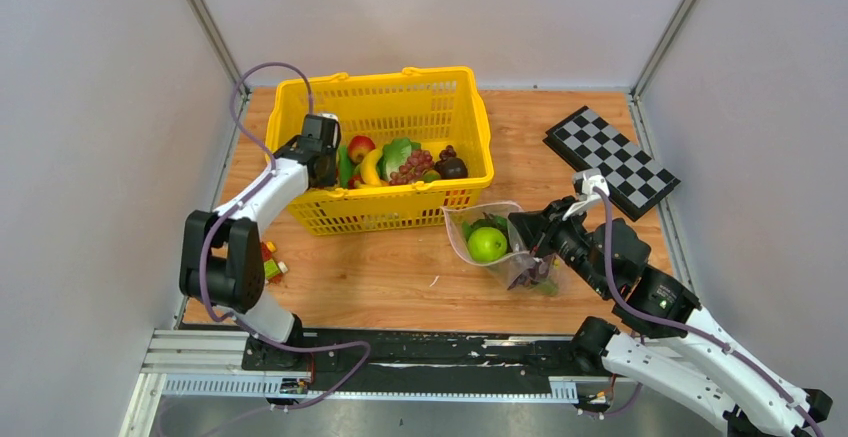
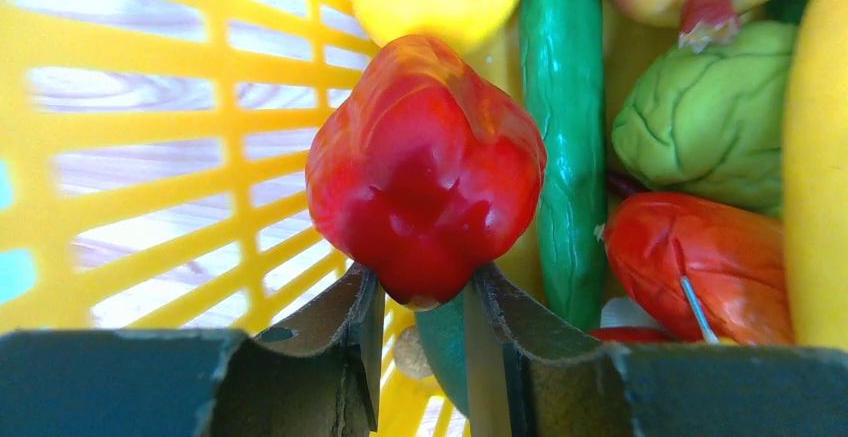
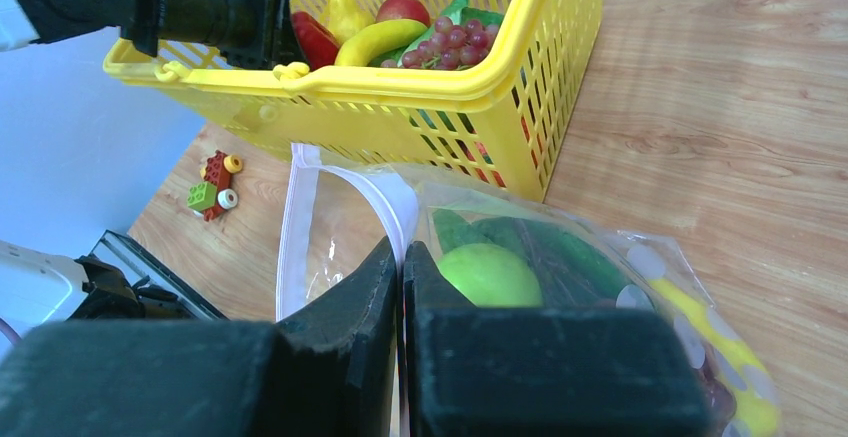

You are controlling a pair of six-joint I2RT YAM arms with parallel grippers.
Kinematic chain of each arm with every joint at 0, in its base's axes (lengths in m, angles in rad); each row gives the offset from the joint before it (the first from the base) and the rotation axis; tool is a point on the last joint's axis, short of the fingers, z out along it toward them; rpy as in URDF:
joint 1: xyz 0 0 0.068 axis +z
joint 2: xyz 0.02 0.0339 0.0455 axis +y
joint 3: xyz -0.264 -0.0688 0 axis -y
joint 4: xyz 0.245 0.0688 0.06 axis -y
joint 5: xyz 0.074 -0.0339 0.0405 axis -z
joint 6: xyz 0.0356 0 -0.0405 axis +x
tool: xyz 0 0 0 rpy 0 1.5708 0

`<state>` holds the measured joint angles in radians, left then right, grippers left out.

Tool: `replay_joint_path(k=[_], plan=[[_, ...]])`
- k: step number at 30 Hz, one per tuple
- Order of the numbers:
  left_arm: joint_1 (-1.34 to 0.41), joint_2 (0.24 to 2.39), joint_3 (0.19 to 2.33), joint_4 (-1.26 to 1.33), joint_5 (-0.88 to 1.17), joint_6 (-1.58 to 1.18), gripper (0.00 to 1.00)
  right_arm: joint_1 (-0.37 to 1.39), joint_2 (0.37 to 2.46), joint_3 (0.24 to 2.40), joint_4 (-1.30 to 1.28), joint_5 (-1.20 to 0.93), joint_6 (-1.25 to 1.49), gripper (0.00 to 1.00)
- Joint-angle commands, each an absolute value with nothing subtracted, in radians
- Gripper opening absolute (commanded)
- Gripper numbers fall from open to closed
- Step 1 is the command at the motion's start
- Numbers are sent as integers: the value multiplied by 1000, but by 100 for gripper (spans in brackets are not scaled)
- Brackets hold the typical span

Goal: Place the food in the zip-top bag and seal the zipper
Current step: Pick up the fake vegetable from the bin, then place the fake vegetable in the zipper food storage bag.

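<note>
My left gripper (image 2: 420, 282) is inside the yellow basket (image 1: 380, 79) at its left side, shut on the lower end of a glossy red fruit (image 2: 425, 172). Round it lie a green pod (image 2: 565, 137), leafy greens (image 2: 705, 117), a banana (image 1: 371, 167) and purple grapes (image 1: 412, 165). My right gripper (image 3: 401, 252) is shut on the pale zipper strip (image 3: 297, 227) of the clear zip-top bag (image 1: 520, 267) and holds its mouth open in front of the basket. A green apple (image 3: 490, 274) and dark green pieces lie inside the bag.
A black-and-white checkerboard (image 1: 610, 162) lies at the back right. Small toy bricks (image 1: 272, 262) sit at the table's left edge by the left arm. Grey walls enclose the wooden table (image 1: 400, 277) on three sides.
</note>
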<state>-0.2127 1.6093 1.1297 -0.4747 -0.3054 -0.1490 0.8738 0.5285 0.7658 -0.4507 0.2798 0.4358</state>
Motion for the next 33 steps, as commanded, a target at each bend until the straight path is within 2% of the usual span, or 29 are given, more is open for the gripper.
replay_joint_path(k=[1, 7, 22, 33], plan=[[-201, 1492, 1124, -414, -347, -138, 20, 879, 527, 784, -394, 279, 431, 7], [-200, 1438, 1131, -422, -290, -124, 4, 879, 522, 782, -396, 280, 432, 7], [-201, 1165, 1187, -420, 130, -159, 6, 879, 525, 779, -385, 265, 441, 7], [-215, 1049, 1168, -291, 479, -234, 6, 879, 526, 770, -369, 248, 452, 7]])
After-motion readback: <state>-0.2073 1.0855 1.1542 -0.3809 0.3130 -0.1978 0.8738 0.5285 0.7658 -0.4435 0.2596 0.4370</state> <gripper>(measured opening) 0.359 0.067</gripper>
